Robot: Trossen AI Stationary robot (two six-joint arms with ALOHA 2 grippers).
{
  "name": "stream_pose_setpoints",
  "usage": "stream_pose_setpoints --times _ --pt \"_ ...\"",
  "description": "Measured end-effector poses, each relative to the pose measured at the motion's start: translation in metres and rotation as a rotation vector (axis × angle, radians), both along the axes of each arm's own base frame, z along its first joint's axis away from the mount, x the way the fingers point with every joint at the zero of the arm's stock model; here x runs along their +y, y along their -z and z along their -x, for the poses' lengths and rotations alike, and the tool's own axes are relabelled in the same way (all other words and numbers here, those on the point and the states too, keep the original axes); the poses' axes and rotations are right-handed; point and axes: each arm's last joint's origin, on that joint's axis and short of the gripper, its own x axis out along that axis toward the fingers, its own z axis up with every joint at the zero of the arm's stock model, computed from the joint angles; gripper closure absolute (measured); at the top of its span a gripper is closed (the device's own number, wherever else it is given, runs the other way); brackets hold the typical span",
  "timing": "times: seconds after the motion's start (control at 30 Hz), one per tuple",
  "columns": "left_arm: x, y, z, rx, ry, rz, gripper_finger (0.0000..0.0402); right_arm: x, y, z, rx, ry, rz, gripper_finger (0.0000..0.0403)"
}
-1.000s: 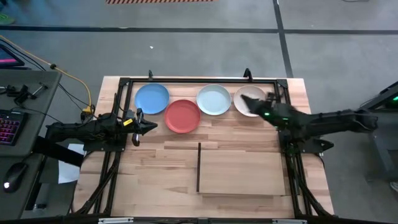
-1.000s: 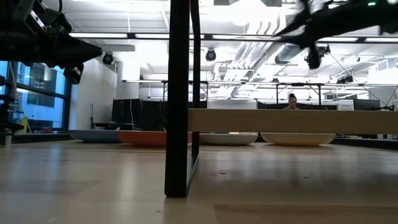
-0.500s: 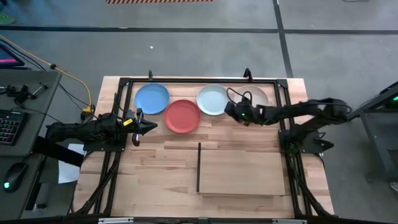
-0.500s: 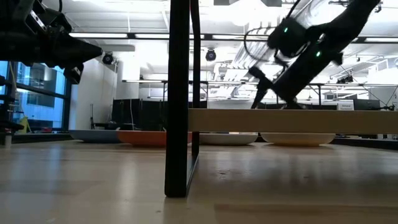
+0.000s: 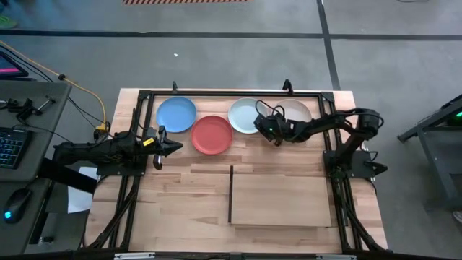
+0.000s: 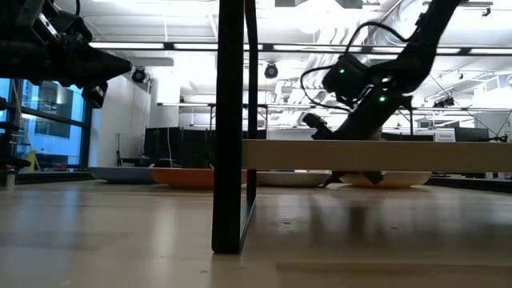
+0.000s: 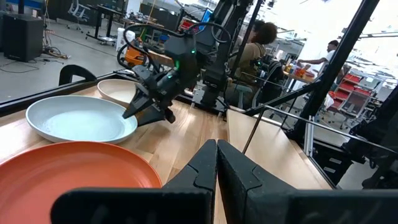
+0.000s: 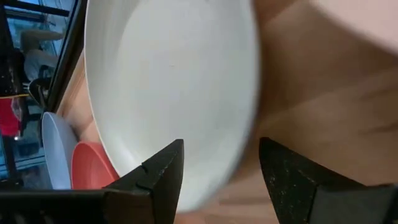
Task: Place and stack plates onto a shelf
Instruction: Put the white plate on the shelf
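Four plates rest flat along the table's far side: blue, red, pale blue-grey and cream-white. The shelf, a light-wood panel with a black upright strip, lies near the table's front. My right gripper is open and low at the pale plate's right rim, one finger over the plate's inside, the other over bare table toward the cream plate. My left gripper is shut and holds nothing, hovering left of the red plate.
A black tube frame runs around the tabletop, with its rails along both sides. Bare wood lies between the plates and the shelf and left of the strip. People sit in the room beyond the table.
My right gripper has swung from above the cream-white plate toward the table's left edge and gone down, tipping its fingers downward, and now stands at the pale blue-grey plate's right rim. The plates and my left arm have kept still.
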Motion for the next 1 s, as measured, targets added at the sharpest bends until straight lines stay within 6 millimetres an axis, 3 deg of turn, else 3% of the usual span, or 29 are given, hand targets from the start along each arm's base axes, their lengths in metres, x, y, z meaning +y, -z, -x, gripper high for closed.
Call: stream_pose_setpoints --times 0.17,0.4,0.5,0.6,0.73,1.0 --pt "0.000 0.000 0.000 0.000 0.000 0.000 0.0398 -0.008 0.001 -0.011 0.070 -0.032 0.013 0.0237" --pt "0.000 0.000 0.000 0.000 0.000 0.000 0.0398 -0.012 -0.004 -0.014 0.128 -0.072 0.051 0.0377" --pt "0.000 0.000 0.000 0.000 0.000 0.000 0.0398 -0.013 -0.012 -0.014 0.110 -0.084 0.080 0.0390" --pt "0.000 0.000 0.000 0.000 0.000 0.000 0.0398 -0.014 -0.030 -0.010 0.085 -0.121 0.129 0.0394" --pt "0.000 0.000 0.000 0.000 -0.001 0.000 0.0398 -0.018 -0.072 0.001 0.016 -0.160 0.266 0.0399" --pt "0.000 0.000 0.000 -0.001 0.000 0.000 0.0398 -0.005 -0.138 0.057 0.070 -0.239 0.411 0.0402"
